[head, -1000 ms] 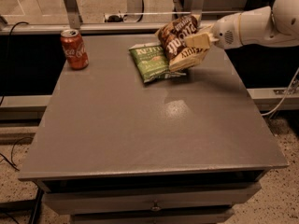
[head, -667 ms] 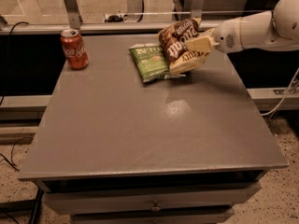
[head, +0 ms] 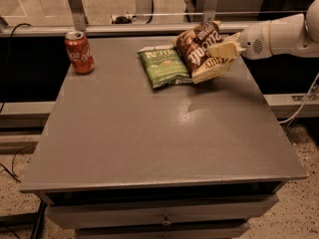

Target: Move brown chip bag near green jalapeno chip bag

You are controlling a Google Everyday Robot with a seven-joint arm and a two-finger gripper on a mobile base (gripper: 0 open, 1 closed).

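The brown chip bag (head: 199, 46) is tilted at the back right of the table. Its lower left edge rests against the right side of the green jalapeno chip bag (head: 163, 66), which lies flat on the table. My gripper (head: 224, 50) reaches in from the right on a white arm (head: 279, 34). Its cream fingers (head: 223, 49) are closed on the brown bag's right side. The part of the brown bag under the fingers is hidden.
A red soda can (head: 79, 52) stands upright at the back left of the grey table (head: 149, 138). The table's right edge lies just under my arm. A metal rail and posts run behind the table, and cables lie on the floor at the left.
My gripper and the brown bag have shifted slightly right and down, with the bag still against the green bag. The green bag and the can have not moved.
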